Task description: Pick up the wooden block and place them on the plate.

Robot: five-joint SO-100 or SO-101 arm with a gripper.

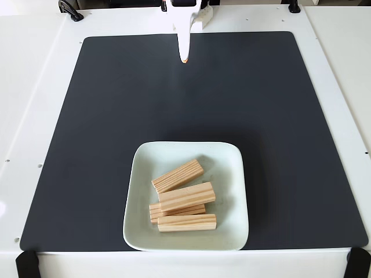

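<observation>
The square pale mint plate point(232, 174) sits near the front edge of the black mat in the fixed view. Several light pine wooden blocks lie in it: one point(178, 175) angled at the back, one point(187, 196) across the middle resting partly on another point(174, 212), and one point(186, 222) at the front. My white gripper point(184, 58) hangs at the top centre, far from the plate, its fingers pressed together into one point with nothing held.
A black mat point(116, 116) covers most of the white table point(35, 87). Black clamps point(27, 263) hold the front corners, and a dark cable point(69, 10) lies at the back left.
</observation>
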